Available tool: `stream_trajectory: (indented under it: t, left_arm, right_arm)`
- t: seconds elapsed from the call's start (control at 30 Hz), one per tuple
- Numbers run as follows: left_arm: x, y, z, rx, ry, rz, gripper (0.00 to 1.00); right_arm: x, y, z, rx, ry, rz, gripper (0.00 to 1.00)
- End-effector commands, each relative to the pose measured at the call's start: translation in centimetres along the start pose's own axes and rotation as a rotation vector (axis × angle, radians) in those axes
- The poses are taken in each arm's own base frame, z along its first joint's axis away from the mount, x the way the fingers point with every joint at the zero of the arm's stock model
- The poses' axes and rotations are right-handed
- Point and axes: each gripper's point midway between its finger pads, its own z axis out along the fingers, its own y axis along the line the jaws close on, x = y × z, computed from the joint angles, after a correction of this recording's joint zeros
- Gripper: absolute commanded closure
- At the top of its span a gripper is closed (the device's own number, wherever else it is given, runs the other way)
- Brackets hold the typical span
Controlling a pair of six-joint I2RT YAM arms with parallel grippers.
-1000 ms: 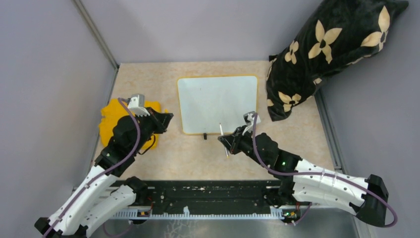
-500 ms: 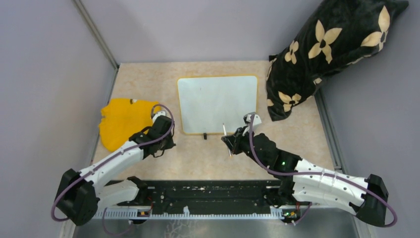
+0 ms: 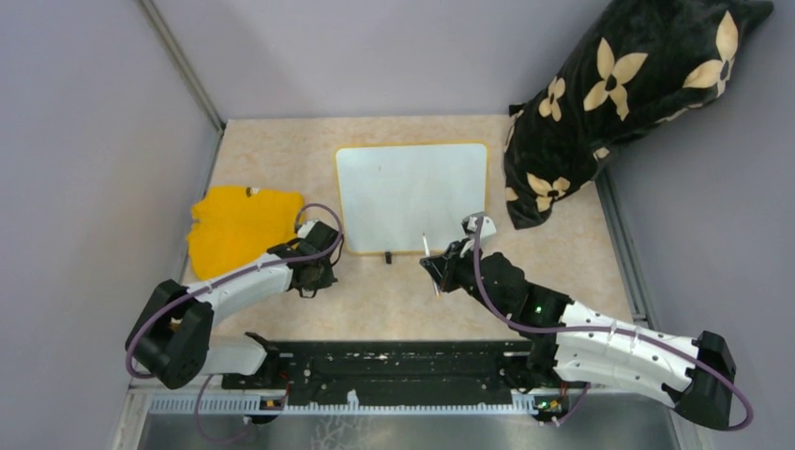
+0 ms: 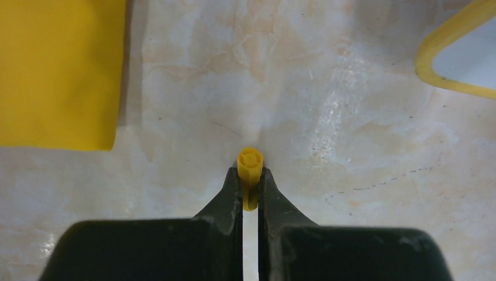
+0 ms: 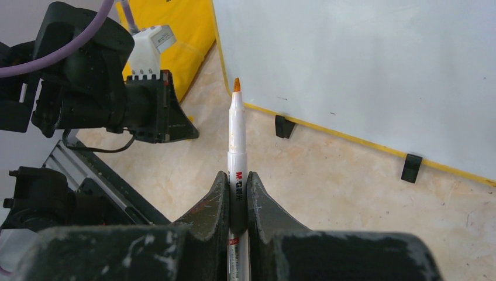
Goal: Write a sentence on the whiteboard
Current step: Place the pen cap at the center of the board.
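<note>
The whiteboard (image 3: 412, 195) lies flat mid-table with a thin yellow rim and a white face that looks blank (image 5: 362, 70); no sentence shows on it. My right gripper (image 3: 434, 268) (image 5: 237, 178) is shut on a white marker (image 5: 236, 129). The marker's orange tip is bare and points past the board's near edge, over the board. My left gripper (image 3: 312, 279) (image 4: 250, 175) is shut on a small yellow cap (image 4: 250, 159), held low over bare table off the board's near-left corner (image 4: 434, 61).
A flat yellow cloth (image 3: 234, 230) (image 4: 58, 70) lies left of the left gripper. A black flowered cushion (image 3: 628, 94) fills the back right corner. Two black feet (image 5: 283, 126) stick out from the board's near edge. Grey walls close in both sides.
The left arm swung down from over the yellow cloth and rightward, now low beside the board's near-left corner. The right gripper with the marker crept slightly to the right.
</note>
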Motion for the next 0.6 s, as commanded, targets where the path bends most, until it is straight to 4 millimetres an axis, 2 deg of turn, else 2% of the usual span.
stream_trajectory:
  t: [0.0, 0.33, 0.57]
  left_arm:
    - [-0.4, -2.0, 0.2, 0.065, 0.012, -0.037, 0.98]
    - [0.7, -1.7, 0.8, 0.059, 0.042, -0.038, 0.8]
    - [1.1, -1.4, 0.9, 0.058, 0.048, -0.036, 0.79]
  right_arm:
    - [-1.7, 0.4, -0.3, -0.011, -0.059, 0.007, 1.0]
    - [-1.7, -0.3, -0.8, 0.007, -0.068, 0.01, 1.0]
    - [-1.6, -0.3, -0.7, 0.006, -0.066, 0.011, 1.0]
